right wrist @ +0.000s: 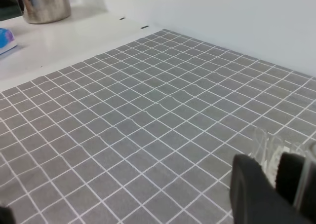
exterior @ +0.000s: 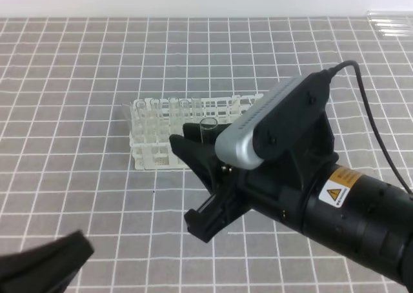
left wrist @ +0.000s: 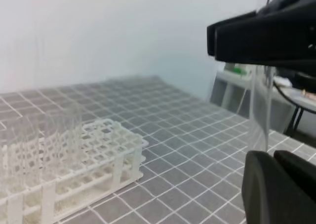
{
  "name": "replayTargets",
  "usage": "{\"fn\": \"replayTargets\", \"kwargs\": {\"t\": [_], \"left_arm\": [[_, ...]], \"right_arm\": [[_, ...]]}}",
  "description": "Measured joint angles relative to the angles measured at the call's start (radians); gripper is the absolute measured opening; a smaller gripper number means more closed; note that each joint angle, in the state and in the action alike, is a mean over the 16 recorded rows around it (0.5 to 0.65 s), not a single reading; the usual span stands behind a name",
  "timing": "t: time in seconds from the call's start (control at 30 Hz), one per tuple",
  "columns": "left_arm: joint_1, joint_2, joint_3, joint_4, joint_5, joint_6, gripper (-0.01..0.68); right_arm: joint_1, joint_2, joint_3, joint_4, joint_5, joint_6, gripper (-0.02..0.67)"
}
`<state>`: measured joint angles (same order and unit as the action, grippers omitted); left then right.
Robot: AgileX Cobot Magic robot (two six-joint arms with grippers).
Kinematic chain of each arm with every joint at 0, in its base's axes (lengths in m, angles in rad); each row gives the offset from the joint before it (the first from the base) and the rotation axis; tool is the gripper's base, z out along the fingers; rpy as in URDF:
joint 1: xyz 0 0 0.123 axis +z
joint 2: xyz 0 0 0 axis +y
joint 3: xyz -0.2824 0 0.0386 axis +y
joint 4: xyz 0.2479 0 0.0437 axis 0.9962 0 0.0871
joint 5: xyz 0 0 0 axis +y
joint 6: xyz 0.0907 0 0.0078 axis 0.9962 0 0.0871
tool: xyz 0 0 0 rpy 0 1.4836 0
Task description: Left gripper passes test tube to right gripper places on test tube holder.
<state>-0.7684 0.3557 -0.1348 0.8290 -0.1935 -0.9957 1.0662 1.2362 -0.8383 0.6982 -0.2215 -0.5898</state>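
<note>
We are seeing the right gripper (exterior: 193, 177) grasping the test tube (exterior: 208, 129) upright between its fingers (exterior: 190, 150), just in front of the white test tube holder (exterior: 155, 128) on the gridded desk (exterior: 77, 80). The left gripper (exterior: 45, 261), fingers clenched on nothing, is sitting well apart at the lower left.

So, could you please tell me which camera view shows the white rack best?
The exterior high view: the white rack appears nearly whole from above, only its right part hidden by the right arm. The left wrist view shows it close and side-on but blurred and cropped; the right wrist view shows only a corner.
</note>
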Motion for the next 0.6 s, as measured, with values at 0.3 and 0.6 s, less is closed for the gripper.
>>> {"fn": "replayTargets", "kwargs": {"t": [0.3, 0.6], "left_arm": [[0.000, -0.157, 0.111, 0.076, 0.076, -0.132, 0.000], [0.000, -0.183, 0.141, 0.084, 0.164, -0.151, 0.000]], "right_arm": [[0.000, 0.000, 0.001, 0.001, 0.009, -0.001, 0.086], [0.000, 0.000, 0.001, 0.001, 0.010, -0.002, 0.086]]}}
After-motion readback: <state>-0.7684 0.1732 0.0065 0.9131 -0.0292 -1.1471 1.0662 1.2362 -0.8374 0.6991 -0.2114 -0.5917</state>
